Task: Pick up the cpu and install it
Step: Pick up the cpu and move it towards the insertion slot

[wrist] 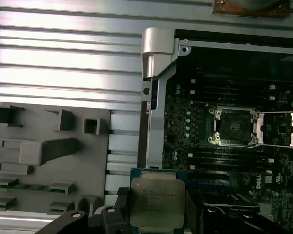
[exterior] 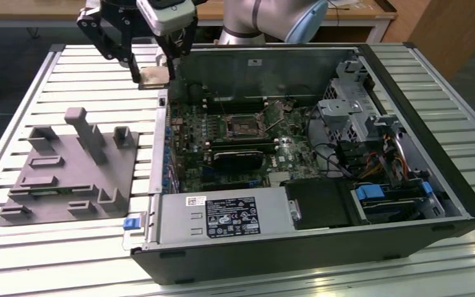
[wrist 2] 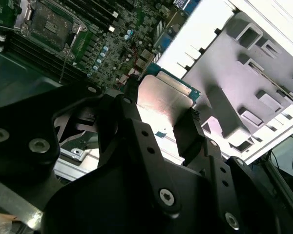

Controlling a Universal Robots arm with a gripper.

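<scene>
The cpu (wrist: 155, 202) has a pale silver top with a green rim — the gripper (wrist 2: 163, 105) is matte black. The fixture (wrist: 49, 151) is plain grey, the table (wrist: 63, 63) silver in long parallel ribs, the motherboard (wrist: 183, 122) dark green with pale dots.

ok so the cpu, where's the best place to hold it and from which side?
By two opposite edges, coming in from the silver top side. The cpu is a thin flat square, so probably only its edges give purchase, and the underside is left free for the socket. The hand grips it that way now, a finger on each edge.
</scene>
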